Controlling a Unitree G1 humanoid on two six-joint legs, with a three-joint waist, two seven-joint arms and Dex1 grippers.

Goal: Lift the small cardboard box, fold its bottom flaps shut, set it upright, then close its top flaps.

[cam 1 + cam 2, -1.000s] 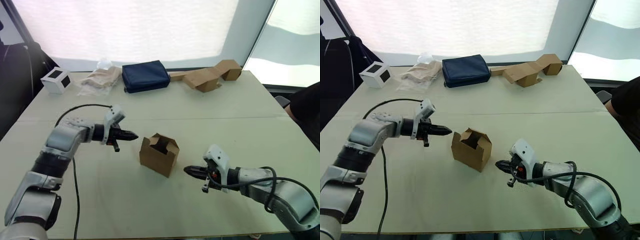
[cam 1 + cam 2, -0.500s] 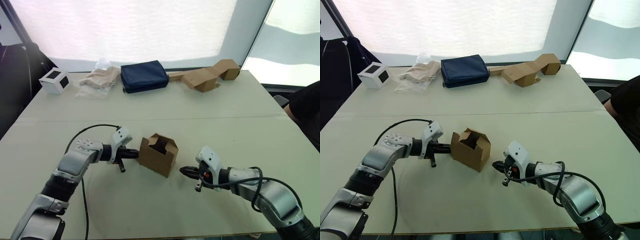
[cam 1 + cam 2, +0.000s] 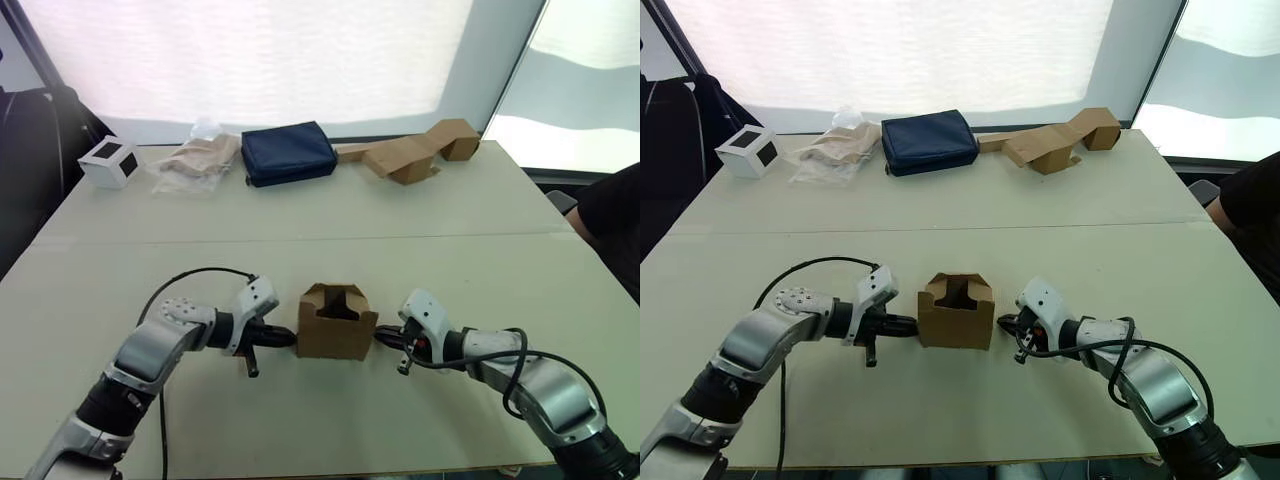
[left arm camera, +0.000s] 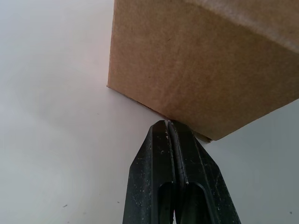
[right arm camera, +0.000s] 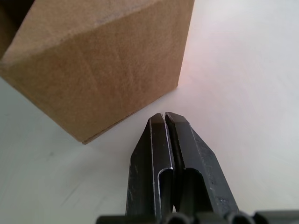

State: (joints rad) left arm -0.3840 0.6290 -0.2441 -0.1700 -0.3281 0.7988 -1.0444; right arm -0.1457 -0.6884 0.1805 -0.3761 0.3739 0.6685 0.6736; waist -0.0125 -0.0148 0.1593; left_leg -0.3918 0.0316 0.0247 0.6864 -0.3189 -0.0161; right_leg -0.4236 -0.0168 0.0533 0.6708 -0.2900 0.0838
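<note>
You have the small cardboard box [image 3: 337,322] upright on the near half of the worktop [image 3: 330,215], top flaps standing open; it sits squarely between both claws. Left claw [image 3: 289,339] is at the box's left wall, fingers pressed together with nothing between them, tips touching the wall's lower edge [image 4: 167,122]; right claw [image 3: 381,340] is also closed and empty, tips just beside the right wall near its bottom corner. Far edge, left to right: white cube with black squares [image 3: 110,161]; crumpled clear bag [image 3: 195,155]; navy pouch [image 3: 290,152]; zigzag-folded cardboard piece [image 3: 412,153].
</note>
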